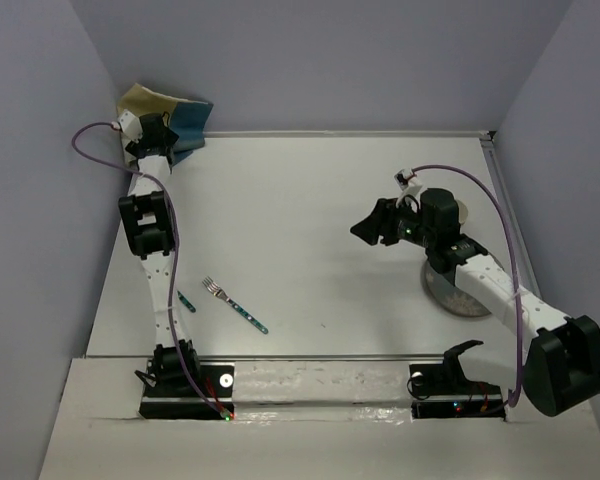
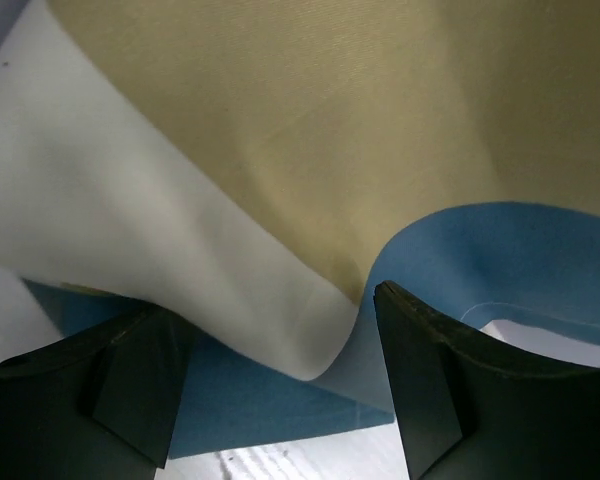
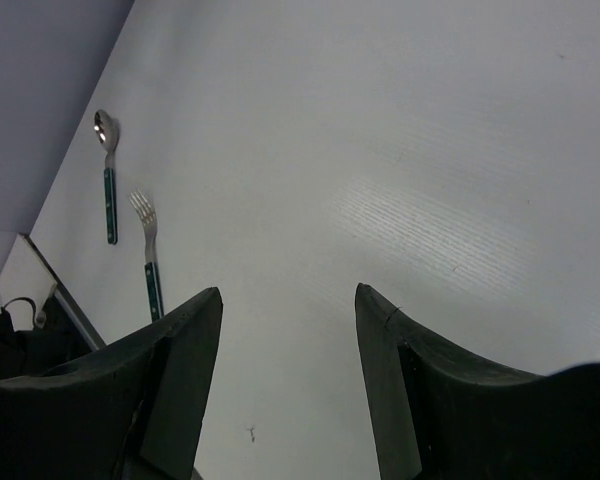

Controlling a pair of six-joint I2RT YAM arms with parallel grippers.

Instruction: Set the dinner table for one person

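The white dinner table [image 1: 310, 200] fills the top view. A crumpled blue, tan and white cloth placemat [image 1: 185, 115] lies in its far left corner. My left gripper [image 1: 152, 135] is over it. In the left wrist view the gripper [image 2: 280, 400] is open, and a fold of the placemat [image 2: 330, 120] bulges between its fingers. My right gripper [image 1: 372, 225] is open and empty above bare table at the right of centre, as the right wrist view [image 3: 288, 290] also shows. A fork [image 1: 230, 300] and a spoon [image 1: 185, 300] with green handles lie near the left arm's base.
A grey plate [image 1: 450, 295] lies under my right forearm, partly hidden. A pale round object [image 1: 463, 212] sits behind the right wrist. The fork [image 3: 148, 250] and spoon [image 3: 107, 180] show in the right wrist view. Walls close the left, far and right sides; a metal rail [image 1: 310, 357] runs along the near edge.
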